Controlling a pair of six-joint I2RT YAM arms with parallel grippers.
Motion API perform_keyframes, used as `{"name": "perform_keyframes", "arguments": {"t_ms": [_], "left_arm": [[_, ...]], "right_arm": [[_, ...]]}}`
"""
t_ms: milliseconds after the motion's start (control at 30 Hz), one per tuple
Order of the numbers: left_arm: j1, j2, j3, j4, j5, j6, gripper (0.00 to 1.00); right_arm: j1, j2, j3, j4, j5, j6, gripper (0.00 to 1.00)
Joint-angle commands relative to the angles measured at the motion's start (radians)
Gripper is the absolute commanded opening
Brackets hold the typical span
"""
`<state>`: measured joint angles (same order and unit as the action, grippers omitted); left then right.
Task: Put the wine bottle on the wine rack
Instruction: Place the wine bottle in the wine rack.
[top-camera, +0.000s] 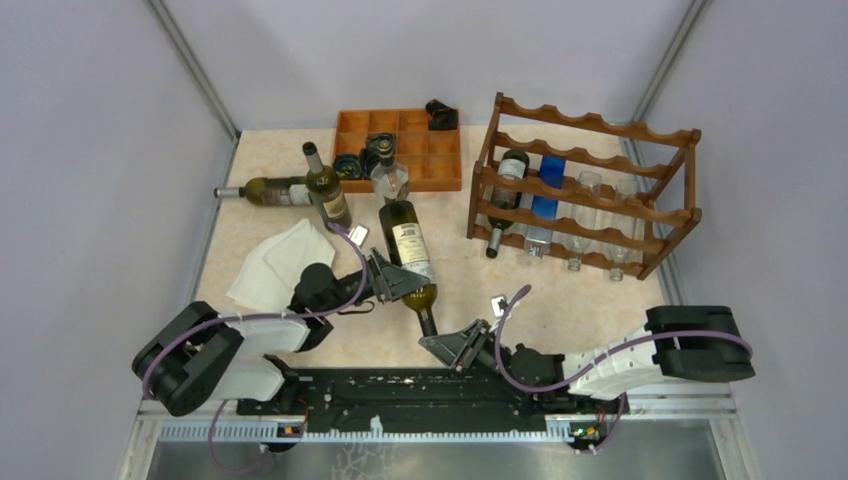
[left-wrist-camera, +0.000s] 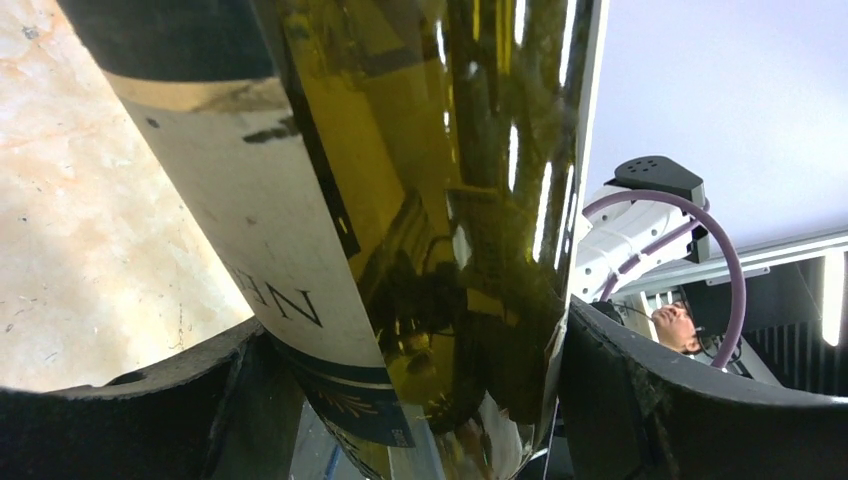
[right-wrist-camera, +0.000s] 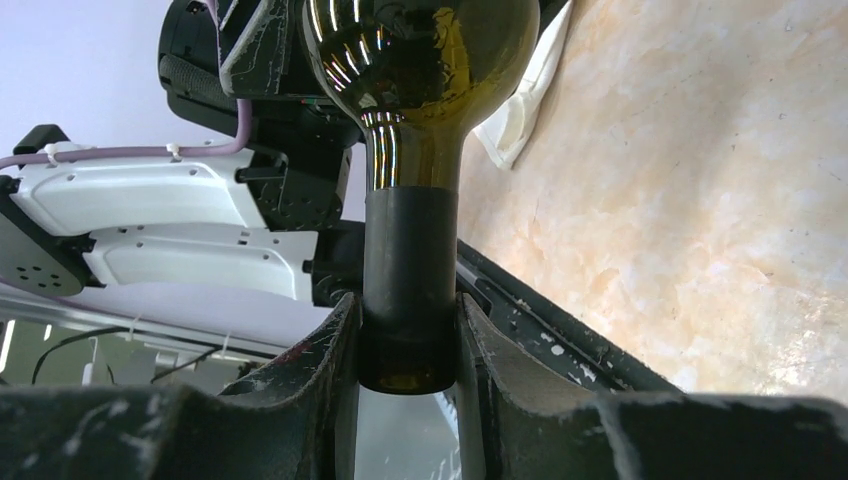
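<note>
- Top view: the wine bottle (top-camera: 409, 248) slants left of the wine rack (top-camera: 585, 185), well apart from it. The left gripper (top-camera: 397, 278) is at its body, the right gripper (top-camera: 450, 342) at its neck.
- Left wrist: the fingers (left-wrist-camera: 640, 400) are spread wide and apparently clasp the glass.
- Right wrist: the fingers (right-wrist-camera: 320, 360) pinch the neck.

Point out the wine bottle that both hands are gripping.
The white-labelled dark bottle slanting nearest the arm bases: the left hand clamps its body, the right hand its neck. The other bottles are untouched.
</note>
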<state>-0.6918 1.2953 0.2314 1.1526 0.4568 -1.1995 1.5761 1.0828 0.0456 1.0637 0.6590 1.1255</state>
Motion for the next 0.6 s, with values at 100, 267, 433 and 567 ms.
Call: {"name": "perform_keyframes", "arguments": {"t_ms": [100,267,433,567], "left_arm": [[0.087,0.007,0.034,0.166,0.012,-0.011,0.72],[0.128,0.006,0.034,0.171,0.027,-0.032,0.71],[0.136,0.036,0.057,0.195,0.062,-0.055,0.09],[0.126,0.088,0.074,0.249,0.124,-0.09,0.0]], "right_arm": [[0.001,0.012,-0.018,0.168,0.02,-0.032,0.0],[0.001,-0.031,-0.022,0.1,0.013,-0.027,0.0],[0.003,-0.046,-0.038,0.108,0.004,-0.034,0.01],[0.004,-0.042,-0.038,0.127,0.018,-0.046,0.34]]}}
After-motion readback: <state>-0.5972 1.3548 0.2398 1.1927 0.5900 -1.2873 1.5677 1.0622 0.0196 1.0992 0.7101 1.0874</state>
